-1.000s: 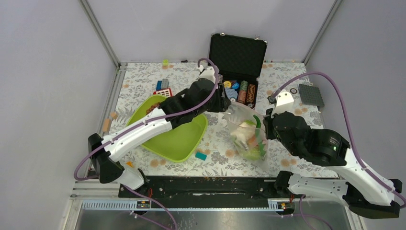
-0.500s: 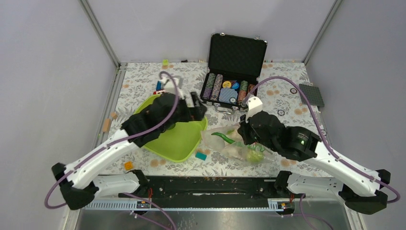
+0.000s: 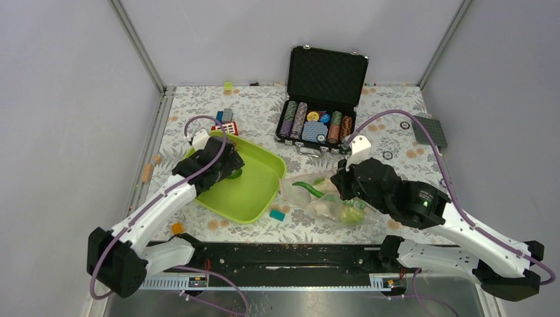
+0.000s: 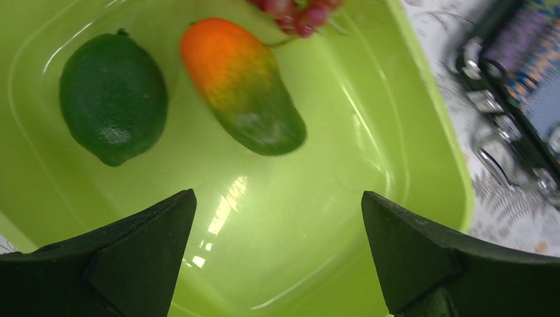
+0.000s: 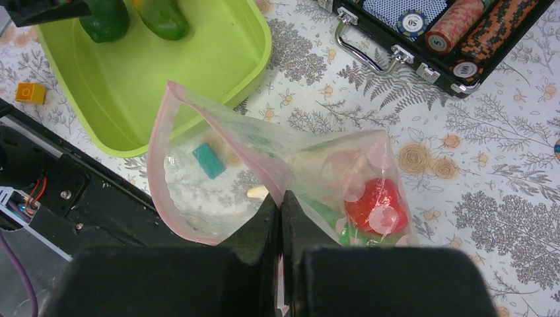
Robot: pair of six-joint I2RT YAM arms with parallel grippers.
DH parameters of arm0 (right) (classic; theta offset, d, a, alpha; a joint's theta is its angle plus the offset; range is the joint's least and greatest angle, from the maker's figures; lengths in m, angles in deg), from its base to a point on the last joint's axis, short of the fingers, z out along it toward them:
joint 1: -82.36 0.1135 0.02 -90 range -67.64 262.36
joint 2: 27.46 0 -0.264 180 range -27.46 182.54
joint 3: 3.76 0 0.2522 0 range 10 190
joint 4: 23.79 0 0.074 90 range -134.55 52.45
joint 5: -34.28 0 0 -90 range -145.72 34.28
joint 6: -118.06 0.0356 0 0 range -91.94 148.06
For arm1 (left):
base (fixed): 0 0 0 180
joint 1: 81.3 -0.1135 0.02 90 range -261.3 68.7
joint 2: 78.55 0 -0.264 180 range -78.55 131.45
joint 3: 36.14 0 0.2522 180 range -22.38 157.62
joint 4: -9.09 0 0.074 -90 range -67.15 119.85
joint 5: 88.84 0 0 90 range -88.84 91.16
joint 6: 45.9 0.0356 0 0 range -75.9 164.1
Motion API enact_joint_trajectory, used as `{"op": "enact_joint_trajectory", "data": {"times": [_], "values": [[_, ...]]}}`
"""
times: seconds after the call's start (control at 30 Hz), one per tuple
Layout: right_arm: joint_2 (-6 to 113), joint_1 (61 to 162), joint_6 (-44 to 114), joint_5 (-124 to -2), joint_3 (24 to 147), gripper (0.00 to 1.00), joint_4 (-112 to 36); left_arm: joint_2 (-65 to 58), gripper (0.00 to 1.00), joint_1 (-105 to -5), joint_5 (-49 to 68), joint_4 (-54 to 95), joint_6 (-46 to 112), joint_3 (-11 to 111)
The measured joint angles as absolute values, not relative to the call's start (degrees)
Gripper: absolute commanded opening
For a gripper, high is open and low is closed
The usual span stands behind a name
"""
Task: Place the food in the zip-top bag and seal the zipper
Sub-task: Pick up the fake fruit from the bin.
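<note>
Zipper point(image 5: 264, 162) seemingly pinched between right fingers point(image 5: 254, 231).

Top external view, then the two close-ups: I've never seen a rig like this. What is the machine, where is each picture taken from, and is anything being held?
The top external view looks down on a flowery table with two robot arms bolted at its near edge. The other two pictures come from cameras on the wrists, so each shows its own black fingers. The left gripper is open and holds nothing. It hangs above a lime-green tray holding a dark green fruit, an orange-and-green fruit and purple-red grapes. The right gripper is shut on the mouth edge of the clear zip-top bag, which is open, with a red tomato inside. A poker-chip case sits farther back.
</note>
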State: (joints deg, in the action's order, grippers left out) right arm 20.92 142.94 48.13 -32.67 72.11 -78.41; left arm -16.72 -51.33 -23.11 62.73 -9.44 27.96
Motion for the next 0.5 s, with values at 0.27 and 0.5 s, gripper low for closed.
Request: {"op": "enact_joint_trajectory", "data": {"times": [0.27, 0.5], "values": [[20.62, 142.94, 47.72, -32.71, 70.73, 0.00, -76.90, -7.78, 0.99, -56.99, -24.68, 55.40, -14.88, 24.49], [20.25, 142.94, 47.15, -32.71, 70.16, 0.00, -76.13, -0.94, 0.98, -59.72, -25.71, 47.49, -19.93, 23.83]]}}
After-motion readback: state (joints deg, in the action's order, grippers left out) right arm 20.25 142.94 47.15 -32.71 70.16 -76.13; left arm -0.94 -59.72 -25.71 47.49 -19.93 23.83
